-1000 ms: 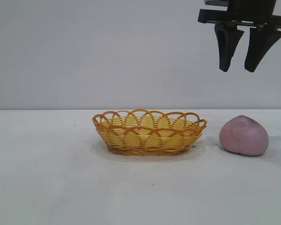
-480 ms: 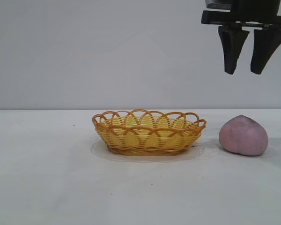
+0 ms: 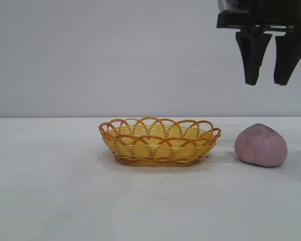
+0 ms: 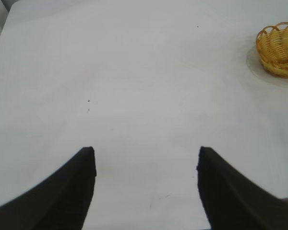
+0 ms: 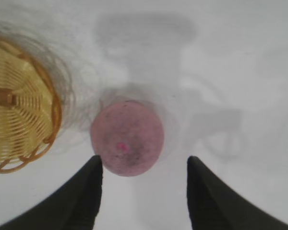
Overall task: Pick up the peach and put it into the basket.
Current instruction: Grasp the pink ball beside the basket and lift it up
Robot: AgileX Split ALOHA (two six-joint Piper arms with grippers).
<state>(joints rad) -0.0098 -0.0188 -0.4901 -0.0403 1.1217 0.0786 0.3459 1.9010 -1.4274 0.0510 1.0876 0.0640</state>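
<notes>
Right gripper (image 3: 270,80) has dropped lower and shifted slightly outward, fingers spread, hanging high above the peach (image 3: 261,145). Peach on table (image 3: 50,201), directly below it, basket (image 3: 159,141) just beside. Left gripper (image 4: 144,187) spread too, basket far off.

The right gripper (image 3: 270,83) is seen in the exterior view as a matte black assembly: a flat horizontal crossbar is carried above two thick, wedge-shaped fingers (image 3: 253,57) that taper to blunt tips. A paler grey block is glimpsed behind the crossbar's upper edge. In the right wrist view the same fingers (image 5: 81,201) are shown as plain dark curved blades. The left gripper (image 4: 146,191) is shown in the left wrist view as two similar black tapered fingers (image 4: 62,191), smooth-faced, with no markings, screws or cables to be made out.
</notes>
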